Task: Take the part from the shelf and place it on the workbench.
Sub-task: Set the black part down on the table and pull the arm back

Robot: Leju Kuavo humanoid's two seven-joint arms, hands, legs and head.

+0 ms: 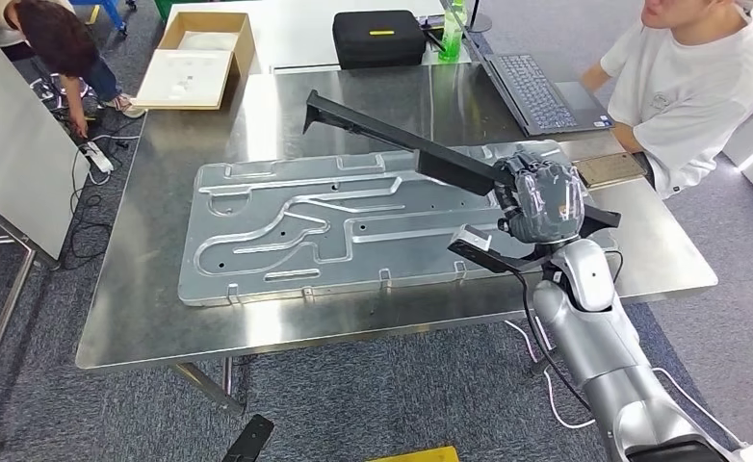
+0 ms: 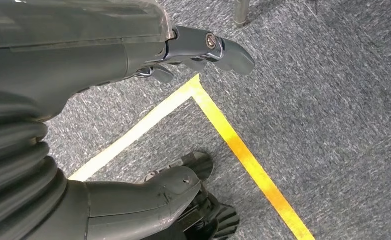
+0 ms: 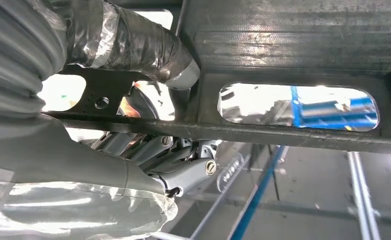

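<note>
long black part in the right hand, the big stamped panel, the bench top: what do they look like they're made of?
Black part: looks like formed sheet metal with a dark matte coating; the right wrist view shows a punched slot and folded edges. Held by the right hand.
Stamped panel: bare light metal, probably aluminium or steel, satin grey with pressed ribs.
Workbench: likely brushed stainless steel, with blurred reflections.

I've got the part (image 1: 402, 142), a long black metal bar with slotted cutouts, gripped near one end in the right hand (image 1: 543, 199). It's up off the steel tabletop (image 1: 151, 279), slanting above the embossed plate (image 1: 353, 231).
</note>
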